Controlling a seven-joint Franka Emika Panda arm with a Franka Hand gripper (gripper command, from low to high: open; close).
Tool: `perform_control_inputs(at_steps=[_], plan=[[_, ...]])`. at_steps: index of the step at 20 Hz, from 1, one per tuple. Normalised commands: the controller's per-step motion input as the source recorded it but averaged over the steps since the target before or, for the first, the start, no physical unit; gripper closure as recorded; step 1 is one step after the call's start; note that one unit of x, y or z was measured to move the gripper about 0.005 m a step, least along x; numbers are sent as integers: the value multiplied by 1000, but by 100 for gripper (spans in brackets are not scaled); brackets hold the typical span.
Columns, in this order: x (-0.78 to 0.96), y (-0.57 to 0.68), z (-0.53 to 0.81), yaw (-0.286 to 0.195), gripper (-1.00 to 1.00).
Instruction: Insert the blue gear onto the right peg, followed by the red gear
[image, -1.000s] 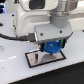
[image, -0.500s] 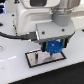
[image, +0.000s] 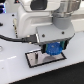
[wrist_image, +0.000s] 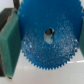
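The blue gear (image: 53, 49) is held in my gripper (image: 53, 50), just above the right part of the grey, black-edged plate (image: 36, 60). In the wrist view the blue gear (wrist_image: 47, 50) fills most of the picture. Its centre hole (wrist_image: 48, 32) shows something pale inside. A green finger pad (wrist_image: 9, 45) presses on the gear's rim at one side, and the other finger is mostly cut off by the picture's edge. The right peg is hidden under the gear and gripper. The red gear is out of view.
The plate lies on a white table (image: 15, 70). The robot's white body (image: 35, 15) and a black cable (image: 15, 36) stand behind it.
My gripper with the blue gear has sunk slightly towards the plate. Otherwise nothing has visibly moved.
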Motion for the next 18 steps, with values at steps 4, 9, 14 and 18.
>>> perform_control_inputs(at_steps=[4,9,14,18], plan=[[-74,0,179,0,100],[41,3,199,0,100],[256,73,-18,0,100],[204,26,-32,0,100]])
